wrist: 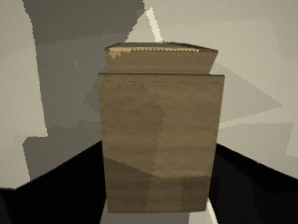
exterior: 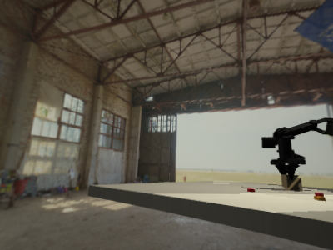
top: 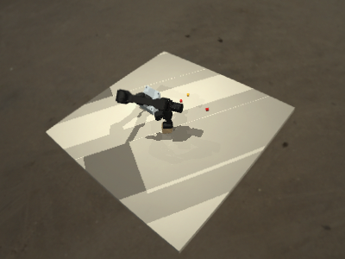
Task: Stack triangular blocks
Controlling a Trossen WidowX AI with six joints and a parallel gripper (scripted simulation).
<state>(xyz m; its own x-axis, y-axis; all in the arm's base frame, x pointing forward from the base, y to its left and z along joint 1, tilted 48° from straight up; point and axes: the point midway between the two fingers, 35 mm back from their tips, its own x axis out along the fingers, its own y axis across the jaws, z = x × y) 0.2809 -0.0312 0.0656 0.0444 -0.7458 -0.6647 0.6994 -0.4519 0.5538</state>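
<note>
My gripper (top: 167, 125) (exterior: 290, 172) (wrist: 155, 147) is shut on a wooden triangular block (exterior: 285, 182) (wrist: 160, 125), a finger on each side, its flat face toward the wrist camera. The other triangular block (exterior: 296, 186) (wrist: 160, 63) is on the table; beyond the held block's far edge its upper part shows as a band in the wrist view. The held block is over its sloped side. A pale diagonal strip shows between them in the exterior view; whether the slopes touch fully is unclear. In the top view the blocks are one small brown patch below the fingers.
On the pale table (top: 185, 207) (exterior: 166, 199), small red pieces (top: 207, 109) (exterior: 250, 190) and a small orange piece (top: 188, 94) lie on the far side of the blocks in the top view. The arm (top: 142, 99) reaches over from the left there. Shadows cross the table.
</note>
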